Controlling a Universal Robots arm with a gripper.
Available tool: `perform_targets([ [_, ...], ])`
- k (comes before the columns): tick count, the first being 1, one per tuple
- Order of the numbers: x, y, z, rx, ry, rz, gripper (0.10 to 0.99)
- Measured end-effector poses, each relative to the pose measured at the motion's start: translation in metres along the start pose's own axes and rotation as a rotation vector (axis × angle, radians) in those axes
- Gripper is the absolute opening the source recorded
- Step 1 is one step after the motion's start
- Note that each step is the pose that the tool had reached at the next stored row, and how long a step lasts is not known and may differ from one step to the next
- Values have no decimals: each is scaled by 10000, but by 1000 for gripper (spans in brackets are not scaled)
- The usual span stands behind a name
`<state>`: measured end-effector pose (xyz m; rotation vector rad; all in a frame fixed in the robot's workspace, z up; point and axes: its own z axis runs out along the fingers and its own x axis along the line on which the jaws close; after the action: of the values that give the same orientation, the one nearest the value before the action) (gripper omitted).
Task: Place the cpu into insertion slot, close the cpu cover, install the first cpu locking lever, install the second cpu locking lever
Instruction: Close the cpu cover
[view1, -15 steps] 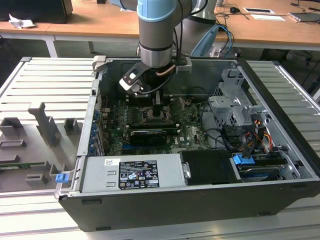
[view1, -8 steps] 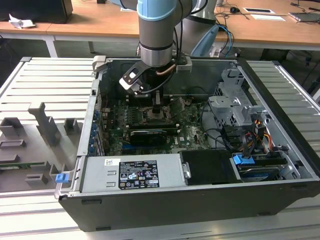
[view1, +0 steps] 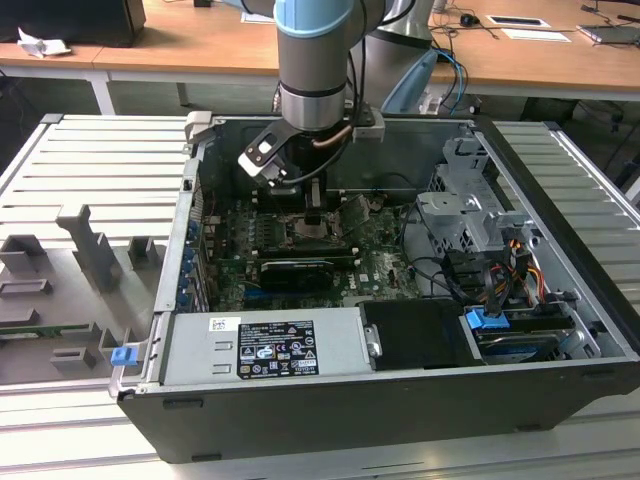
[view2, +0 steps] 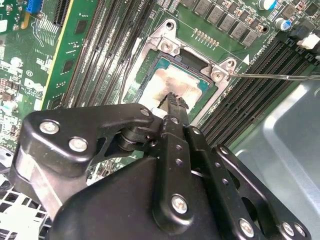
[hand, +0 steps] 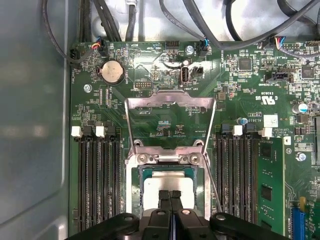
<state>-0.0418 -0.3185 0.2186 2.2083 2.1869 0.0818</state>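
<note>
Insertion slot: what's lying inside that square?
The cpu lies in the insertion slot, silver top showing. The shut gripper covers part of it; whatever is beneath the cpu is hidden.

The cpu cover (hand: 170, 120) stands raised at 1 side of the insertion slot (hand: 131, 190). 2 banks of memory slots (hand: 97, 180) flank it closely and a thin cpu locking lever (hand: 214, 185) runs along 1 edge, leaving the way open from above, where the gripper (hand: 170, 196), fingers (hand: 164, 197) pressed together, sits over the cpu (hand: 167, 182). In the exterior view, a drive cage (view1: 465, 205) and loose cables (view1: 440, 270) crowd the exterior view's right, and a power supply box (view1: 265, 345) walls the near side.
</note>
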Motion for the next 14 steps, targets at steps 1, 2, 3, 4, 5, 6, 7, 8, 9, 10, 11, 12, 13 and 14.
perform_targets([
  [1,0,0,-7,0,1,0,106],
  [2,0,1,-14,0,0,1,106],
  [3,0,2,-29,0,1,1,106],
  [4,1,3,-46,0,0,3,106],
  [5,1,3,-54,-1,1,5,106],
  [6,1,9,-53,0,2,11,106],
  [7,1,19,-53,5,0,18,106],
  [8,2,35,-52,14,0,22,106],
  [9,2,54,-51,28,-1,24,106],
  [10,1,74,-55,46,-4,23,106],
  [11,2,75,-68,46,-2,24,106],
  [12,2,75,-79,45,-1,25,106],
  [13,2,82,-81,46,0,24,106],
  [14,2,104,-80,55,-1,26,106],
])
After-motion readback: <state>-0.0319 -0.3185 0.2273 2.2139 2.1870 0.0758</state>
